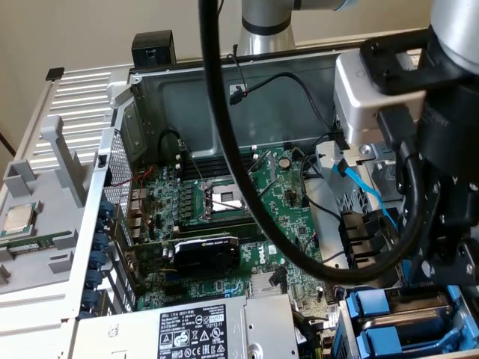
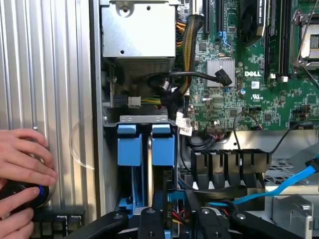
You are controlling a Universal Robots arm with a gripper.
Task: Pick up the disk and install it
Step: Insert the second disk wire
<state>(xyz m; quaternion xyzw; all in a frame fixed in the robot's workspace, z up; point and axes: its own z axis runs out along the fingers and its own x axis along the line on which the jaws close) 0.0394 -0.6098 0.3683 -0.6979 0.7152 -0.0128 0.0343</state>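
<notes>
Two blue-framed bays at lower centre; we see the disk (image 2: 148, 167) edge-on between them, our tool (image 2: 172, 219) partly open just below (grip unclear). Risk, we judge: snagging the blue SATA cable (image 2: 284, 185) nearby.

Soft, even indoor light; the case interior (image 1: 224, 105) sits in mild shadow, the black cable (image 1: 217, 112) looms blurred, faint glare on the ribbed panel (image 2: 45, 74)
</notes>
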